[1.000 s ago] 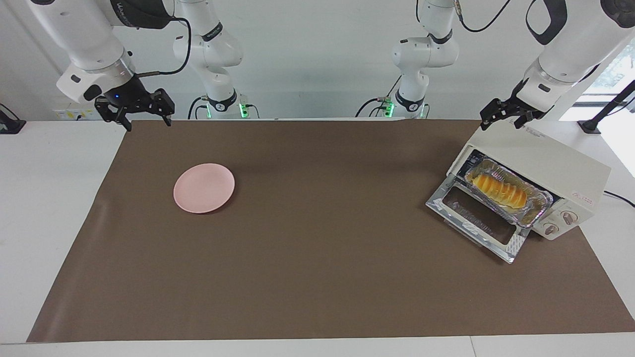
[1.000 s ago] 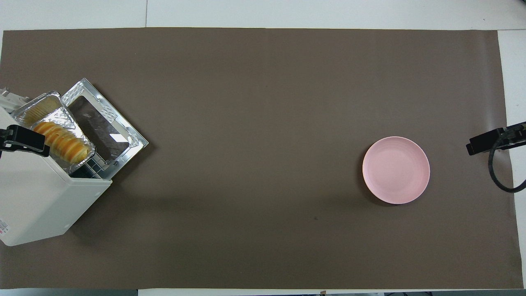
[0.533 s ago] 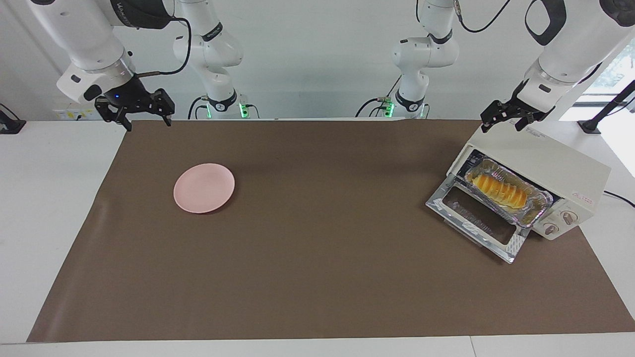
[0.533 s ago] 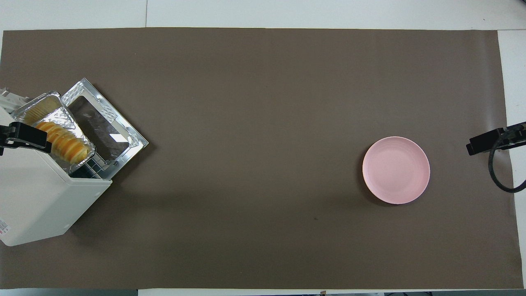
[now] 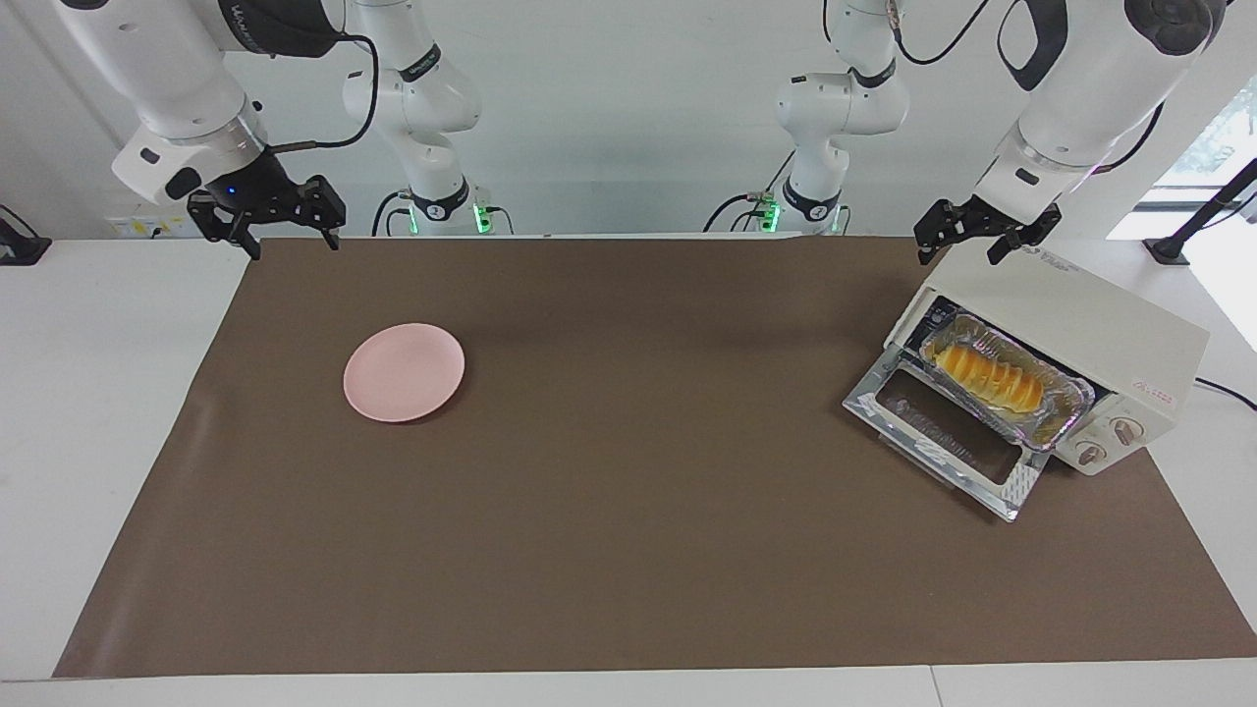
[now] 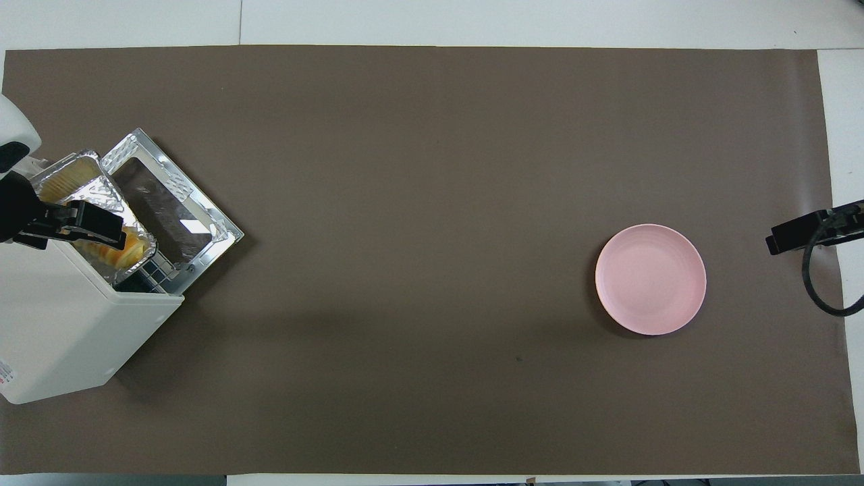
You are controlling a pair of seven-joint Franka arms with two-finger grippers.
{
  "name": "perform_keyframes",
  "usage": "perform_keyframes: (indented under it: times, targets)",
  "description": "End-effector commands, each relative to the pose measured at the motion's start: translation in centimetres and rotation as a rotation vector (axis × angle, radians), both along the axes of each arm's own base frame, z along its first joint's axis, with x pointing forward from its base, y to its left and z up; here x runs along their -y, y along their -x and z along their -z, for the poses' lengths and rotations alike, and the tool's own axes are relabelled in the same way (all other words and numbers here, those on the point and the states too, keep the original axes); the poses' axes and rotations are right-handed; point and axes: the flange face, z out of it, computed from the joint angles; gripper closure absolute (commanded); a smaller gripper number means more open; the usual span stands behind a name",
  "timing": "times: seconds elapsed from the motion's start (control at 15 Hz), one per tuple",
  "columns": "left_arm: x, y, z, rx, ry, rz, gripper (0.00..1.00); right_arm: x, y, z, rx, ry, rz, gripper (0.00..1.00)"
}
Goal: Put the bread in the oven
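Note the bread (image 5: 989,378) lying in the foil tray (image 5: 1065,412) on the rack of the oven (image 5: 1080,314), at the left arm's end of the tabletop (image 5: 589,491), with the tray poking out of the mouth over the dropped door (image 5: 943,432). Judge the task as nearly done but not finished: tray only partway in, door still down. See the left gripper (image 5: 957,250) released and holding nothing, hanging over the top corner of the oven nearest the robots, clear of the casing in the facing view though covering part of the bread from above. See the right gripper (image 5: 293,245) likewise released and empty, waiting over the edge of the brown mat at its own end, well apart from the pink plate (image 5: 404,372). To do the step well, come down in front of the oven rather than through its roof, meet the protruding rim of the tray squarely, and push straight along the rack. Go gently, since thin foil probably crumples or skews under a sideways shove. Keep clear of the loaf itself. Stop once the rim passes the door's hinge line. Then get under the free edge of the door and swing it up, avoiding the knobs (image 5: 1124,429) and any nudge likely to slide the light oven on the mat.
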Motion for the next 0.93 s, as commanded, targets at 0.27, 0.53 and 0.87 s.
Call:
perform_keyframes:
  times: [0.27,0.53,0.87]
  targets:
    - [0.5,-0.7,-0.1,0.072,0.008,-0.009,0.0,0.1,0.6,-0.1,0.002,0.007,-0.009,0.0]
    - [0.3,-0.9,-0.1,0.093,0.017,-0.016,0.0,0.1,0.6,-0.1,0.002,0.007,-0.009,0.0]
    - [0.6,-1.0,0.0,0.096,0.017,-0.011,0.0,0.1,0.6,-0.1,0.002,0.007,-0.009,0.0]
